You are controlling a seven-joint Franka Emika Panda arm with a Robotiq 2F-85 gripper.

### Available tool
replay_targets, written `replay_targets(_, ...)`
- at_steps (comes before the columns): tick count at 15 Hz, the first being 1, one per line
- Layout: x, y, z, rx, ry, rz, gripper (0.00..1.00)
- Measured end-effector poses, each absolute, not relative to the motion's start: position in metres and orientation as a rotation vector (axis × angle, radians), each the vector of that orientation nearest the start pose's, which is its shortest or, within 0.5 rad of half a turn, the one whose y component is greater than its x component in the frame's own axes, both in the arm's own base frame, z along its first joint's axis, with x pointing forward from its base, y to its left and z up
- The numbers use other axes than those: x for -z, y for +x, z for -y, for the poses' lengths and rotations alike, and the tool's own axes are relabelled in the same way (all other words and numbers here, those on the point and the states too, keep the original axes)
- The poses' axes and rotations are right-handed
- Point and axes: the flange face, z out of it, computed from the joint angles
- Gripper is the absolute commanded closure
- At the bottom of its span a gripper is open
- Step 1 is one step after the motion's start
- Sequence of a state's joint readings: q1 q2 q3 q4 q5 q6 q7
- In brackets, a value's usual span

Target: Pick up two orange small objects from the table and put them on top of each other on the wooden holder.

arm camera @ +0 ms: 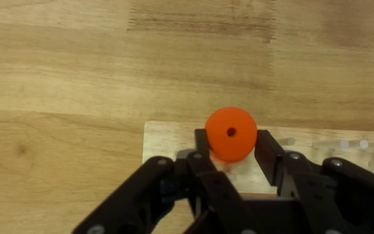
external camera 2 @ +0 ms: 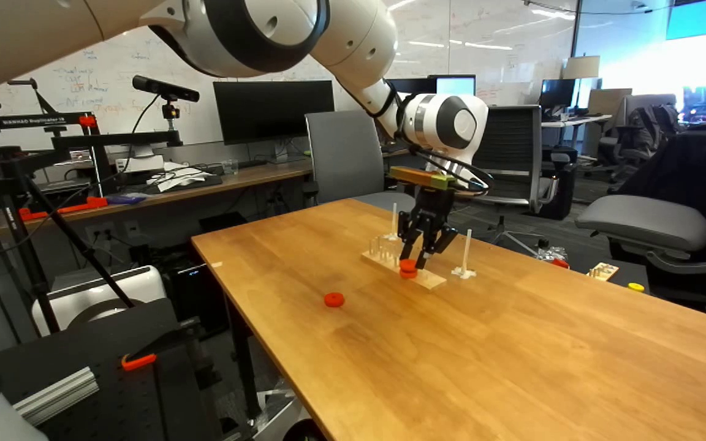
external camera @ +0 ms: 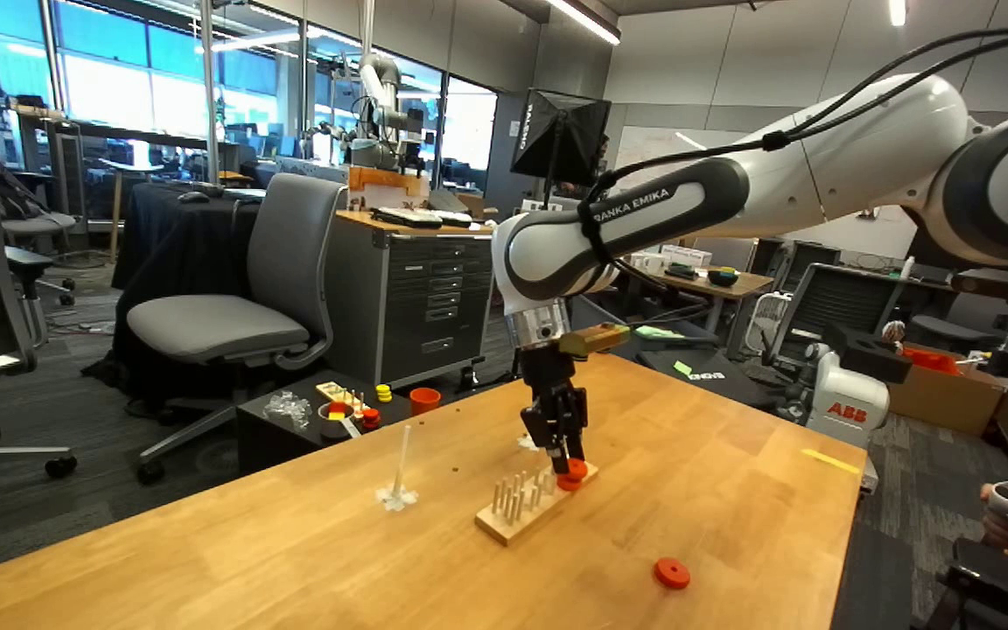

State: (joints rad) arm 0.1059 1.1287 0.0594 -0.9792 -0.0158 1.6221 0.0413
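My gripper (arm camera: 231,139) is shut on an orange disc (arm camera: 231,125) with a small centre hole, one finger against each side. The held disc also shows in both exterior views (external camera: 576,468) (external camera 2: 407,264). It sits right over a lower orange disc (external camera 2: 409,274) at the wooden holder (external camera 2: 430,280); whether the two touch is unclear. In the wrist view, only a sliver of the lower disc (arm camera: 227,160) shows. The holder (external camera: 499,523) is a light board with several upright pegs. A further orange disc (external camera: 672,573) lies flat on the table, also visible in an exterior view (external camera 2: 334,299).
Two thin upright rods stand on the table near the holder: one (external camera: 402,464) and another (external camera 2: 394,220), each taped at its base. A low black stand (external camera: 268,437) beside the table holds an orange cup (external camera: 424,401) and yellow and orange pieces.
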Motion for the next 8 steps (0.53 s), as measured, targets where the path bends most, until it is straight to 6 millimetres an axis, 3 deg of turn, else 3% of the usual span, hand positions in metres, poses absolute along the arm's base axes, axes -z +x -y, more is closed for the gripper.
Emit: replay_targets(8, -0.133, 0.712, -0.117, -0.756, -3.05, 0.194, 0.84)
